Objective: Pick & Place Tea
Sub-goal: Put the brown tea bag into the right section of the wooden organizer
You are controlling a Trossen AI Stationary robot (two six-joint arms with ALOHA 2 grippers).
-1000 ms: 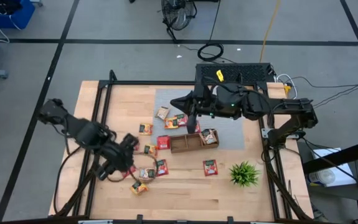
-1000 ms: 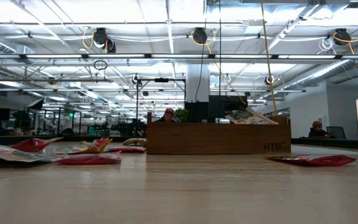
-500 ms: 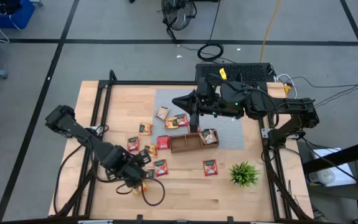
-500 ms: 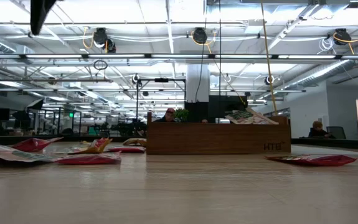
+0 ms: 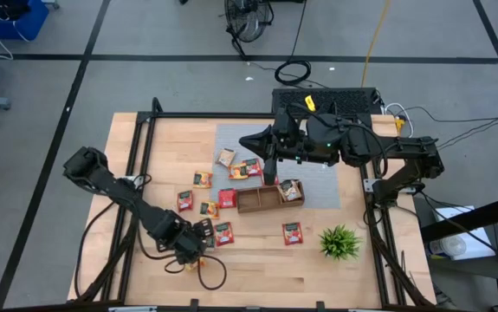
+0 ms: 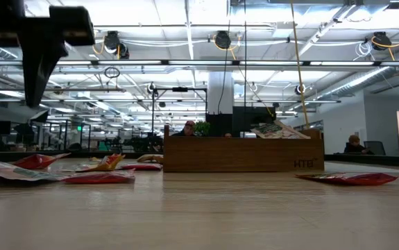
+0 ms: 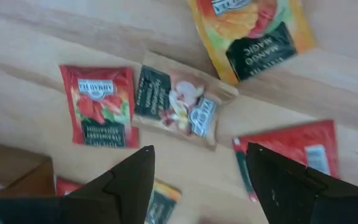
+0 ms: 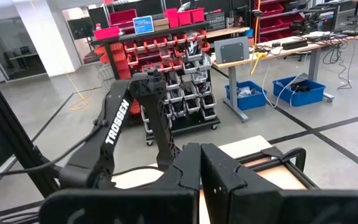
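From above, the left gripper point(image 5: 198, 245) had swung down and toward the bench's point(image 5: 257, 273) near edge within the last second, and now hung low over the loose tea sachets point(image 5: 223, 233), one red sachet lying just beyond its tip. The right gripper point(image 5: 270, 163) stayed where it had been, raised behind the wooden tray point(image 5: 260, 200), its fingers pressed shut on nothing.

In the low view, a dark finger point(image 6: 43, 52) had newly come into frame from above, well clear of the bench, with red sachets point(image 6: 96, 178) lying flat below it and the tray point(image 6: 243, 154) off to its side.

The left wrist view showed the gripper point(image 7: 198, 174) spread open and empty, a pale sachet point(image 7: 179, 102) straight ahead between its fingers, a red one point(image 7: 101, 106) beside it. The descent suggested a pick was about to begin.

The right wrist view showed shut fingers point(image 8: 198, 165), a black robot arm, a corner of the bench and the room.
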